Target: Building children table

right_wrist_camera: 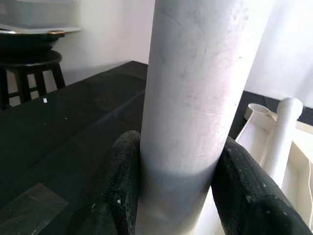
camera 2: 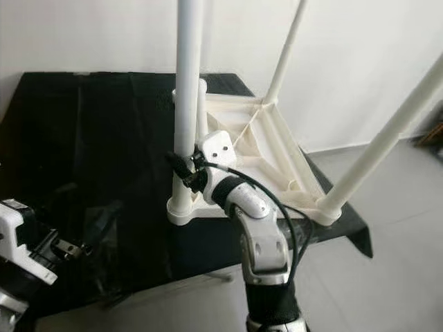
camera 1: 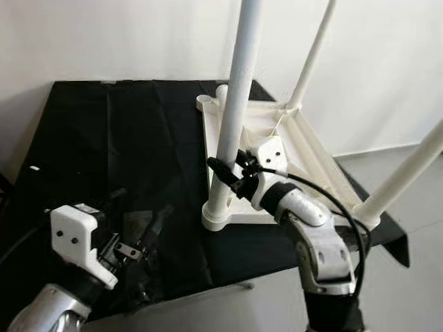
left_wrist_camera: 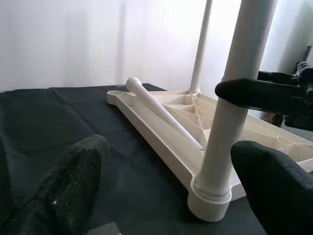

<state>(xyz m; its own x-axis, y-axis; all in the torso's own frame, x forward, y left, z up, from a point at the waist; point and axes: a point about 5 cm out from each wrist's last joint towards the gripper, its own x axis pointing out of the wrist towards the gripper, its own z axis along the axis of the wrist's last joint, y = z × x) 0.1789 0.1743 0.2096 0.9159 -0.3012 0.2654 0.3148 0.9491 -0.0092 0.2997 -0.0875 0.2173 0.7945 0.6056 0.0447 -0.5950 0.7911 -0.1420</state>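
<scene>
White plastic tabletop (camera 1: 315, 162) lies upside down on black cloth (camera 1: 131, 138), right side of the work surface. Head view: three legs stand up from its corners; near-left leg (camera 1: 232, 117) has its long axis vertical, foot end pointing up. Right gripper (camera 1: 228, 174) is clamped round that leg low down, just above its socket (camera 1: 220, 220). Fourth leg (camera 1: 220, 93) lies loose in the tray toward the far-left corner.

Left wrist view: left gripper (left_wrist_camera: 171, 186) open, pads (left_wrist_camera: 73, 181) wide apart, aimed at the held leg from the near left, not touching. Loose leg's axis runs near-to-far along the tray's left rim.

Right wrist view: both fingers (right_wrist_camera: 120, 181) pressed on the leg. Right arm is nearer; I'd judge seating/twisting comes next.
</scene>
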